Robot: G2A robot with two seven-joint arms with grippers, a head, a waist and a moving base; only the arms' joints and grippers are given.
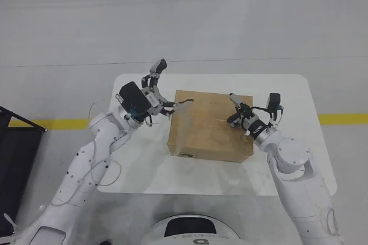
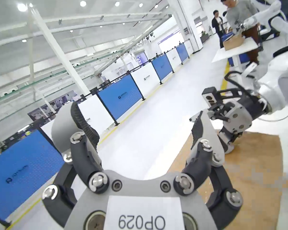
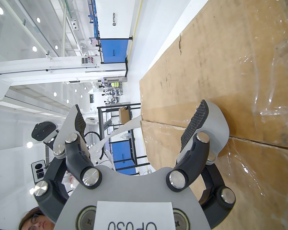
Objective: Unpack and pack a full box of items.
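A closed, taped cardboard box (image 1: 210, 125) sits on the white table (image 1: 148, 174), its far edge close to the table's far rim. Bare surface lies open along the box's near and left sides. The left pincer (image 1: 167, 86) hangs at the box's far-left corner, spread wide and empty. The right pincer (image 3: 140, 108) hovers over the box's right top by the seam, also open, gripping nothing.

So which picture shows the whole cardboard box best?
The top view: the whole closed cardboard box sits on the white table. The left wrist view catches a slice of its top; the right wrist view shows its top and clear tape up close, never all of it.
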